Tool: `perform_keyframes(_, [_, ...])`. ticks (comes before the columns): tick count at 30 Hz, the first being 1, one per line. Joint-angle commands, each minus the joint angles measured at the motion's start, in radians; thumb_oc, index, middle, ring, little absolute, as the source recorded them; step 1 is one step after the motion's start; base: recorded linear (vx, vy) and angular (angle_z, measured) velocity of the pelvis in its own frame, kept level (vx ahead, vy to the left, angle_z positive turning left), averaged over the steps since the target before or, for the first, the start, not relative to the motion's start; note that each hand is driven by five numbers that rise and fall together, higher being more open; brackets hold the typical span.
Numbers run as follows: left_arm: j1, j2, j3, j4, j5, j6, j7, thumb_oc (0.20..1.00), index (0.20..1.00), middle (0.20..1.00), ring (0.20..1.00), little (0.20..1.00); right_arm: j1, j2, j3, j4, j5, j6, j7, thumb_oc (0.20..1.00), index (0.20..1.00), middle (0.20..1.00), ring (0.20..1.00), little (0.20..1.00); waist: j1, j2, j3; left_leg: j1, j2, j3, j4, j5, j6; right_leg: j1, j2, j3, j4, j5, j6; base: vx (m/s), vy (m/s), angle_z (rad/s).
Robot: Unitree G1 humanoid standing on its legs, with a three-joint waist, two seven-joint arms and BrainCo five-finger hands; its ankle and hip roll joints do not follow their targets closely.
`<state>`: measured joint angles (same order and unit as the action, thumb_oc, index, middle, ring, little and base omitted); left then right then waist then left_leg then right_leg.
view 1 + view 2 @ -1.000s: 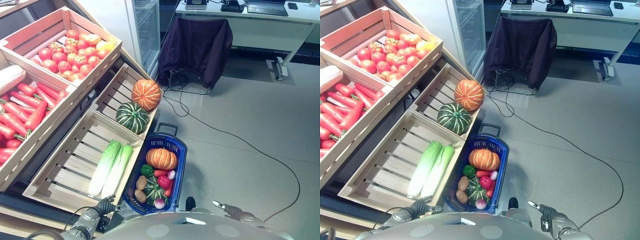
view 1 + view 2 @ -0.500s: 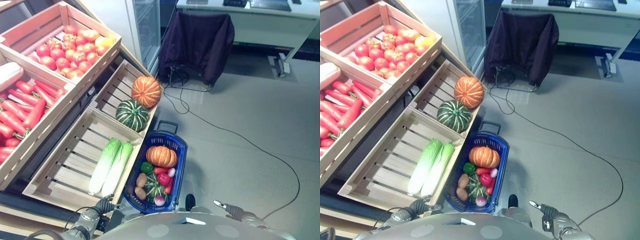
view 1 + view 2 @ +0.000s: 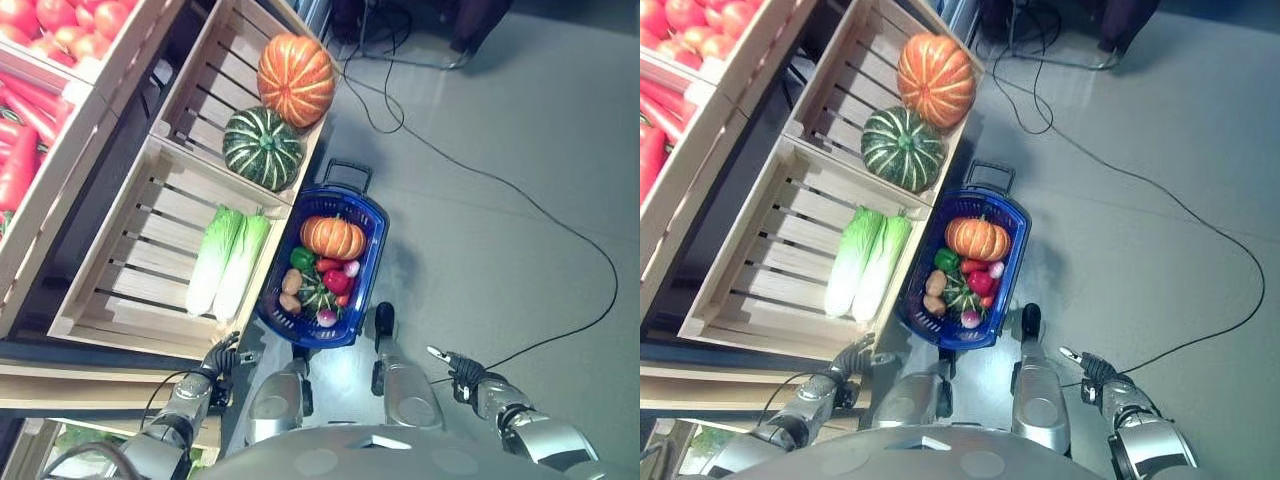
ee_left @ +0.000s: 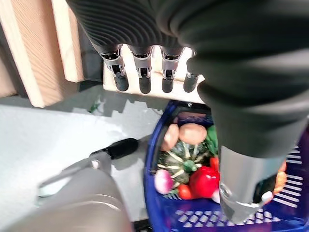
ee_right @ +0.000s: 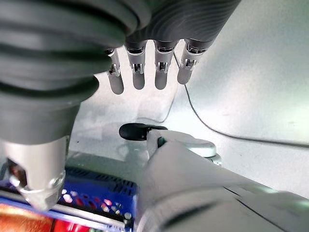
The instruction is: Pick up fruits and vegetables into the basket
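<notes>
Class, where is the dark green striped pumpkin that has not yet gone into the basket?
The green striped pumpkin sits in the slatted wooden crate, just below the orange pumpkin and up-left of the blue basket.

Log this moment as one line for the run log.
left hand open, empty | right hand open, empty | blue basket on floor, holds orange pumpkin and mixed vegetables

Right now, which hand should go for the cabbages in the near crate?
Left. The left hand hangs open by the crate holding the cabbages; the right hand is open across the blue basket, over bare floor.
</notes>
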<state>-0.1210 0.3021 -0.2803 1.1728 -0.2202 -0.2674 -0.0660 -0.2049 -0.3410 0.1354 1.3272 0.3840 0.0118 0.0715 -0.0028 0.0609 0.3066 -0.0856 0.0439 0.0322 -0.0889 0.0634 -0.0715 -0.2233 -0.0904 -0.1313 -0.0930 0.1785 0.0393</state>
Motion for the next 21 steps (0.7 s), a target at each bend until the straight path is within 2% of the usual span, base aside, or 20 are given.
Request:
perform_keyframes(1, [-0.073,0.015,-0.022,-0.015,-0.066,-0.058,0.023,1.0,1.0,1.0,1.0,1.0,-0.034,-0.016,0.044,-0.012,0.058,-0.015,-0.009,1.0,1.0,1.0,1.0,1.0,0.0,-0.025,0.046,-0.111,-0.042,-0.046,0.002,-0.006,0.025,0.042,0.0,0.021,0.006,-0.103,0.065,-0.11,0.015,0.08])
perform_keyframes(9, [-0.226,0.117,-0.014,-0.194,-0.213,-0.15,0.131,1.0,1.0,1.0,1.0,1.0,-0.102,-0.059,0.066,-0.04,0.129,-0.021,-0.023,1.0,1.0,1.0,1.0,1.0,0.006,-0.011,0.157,-0.174,-0.058,-0.056,0.021,0.013,0.029,-0.044,0.003,0.032,0.091,-0.122,0.047,-0.1,0.012,0.01])
perform_keyframes(12, [-0.282,0.154,-0.008,-0.242,-0.217,-0.15,0.19,1.0,1.0,1.0,1.0,1.0,-0.124,-0.068,0.071,-0.035,0.137,-0.033,-0.028,1.0,1.0,1.0,1.0,1.0,0.003,-0.011,0.184,-0.211,-0.06,-0.05,0.058,0.009,0.029,-0.074,0.003,0.036,0.112,-0.121,0.046,-0.1,-0.006,-0.01])
perform_keyframes(15, [-0.34,0.202,0.011,-0.268,-0.189,-0.16,0.294,1.0,1.0,1.0,1.0,1.0,-0.151,-0.082,0.077,-0.042,0.14,-0.03,-0.025,1.0,1.0,1.0,1.0,1.0,0.001,-0.016,0.205,-0.242,-0.057,-0.047,0.065,0.017,0.031,-0.111,0.008,0.042,0.135,-0.119,0.045,-0.09,-0.005,0.0])
perform_keyframes(19, [-0.449,0.264,0.048,-0.253,-0.098,-0.129,0.46,1.0,1.0,1.0,1.0,1.0,-0.178,-0.09,0.093,-0.052,0.158,-0.022,-0.028,1.0,1.0,1.0,1.0,1.0,-0.009,-0.035,0.213,-0.32,-0.059,-0.04,0.141,0.008,0.029,-0.186,0.017,0.051,0.198,-0.13,0.035,-0.06,-0.021,-0.01])
perform_keyframes(21, [-0.48,0.277,0.058,-0.244,-0.07,-0.115,0.5,1.0,1.0,1.0,1.0,1.0,-0.182,-0.091,0.096,-0.054,0.161,-0.02,-0.027,1.0,1.0,1.0,1.0,1.0,-0.013,-0.041,0.213,-0.348,-0.061,-0.039,0.175,0.002,0.028,-0.211,0.018,0.053,0.221,-0.136,0.032,-0.03,-0.02,0.05])
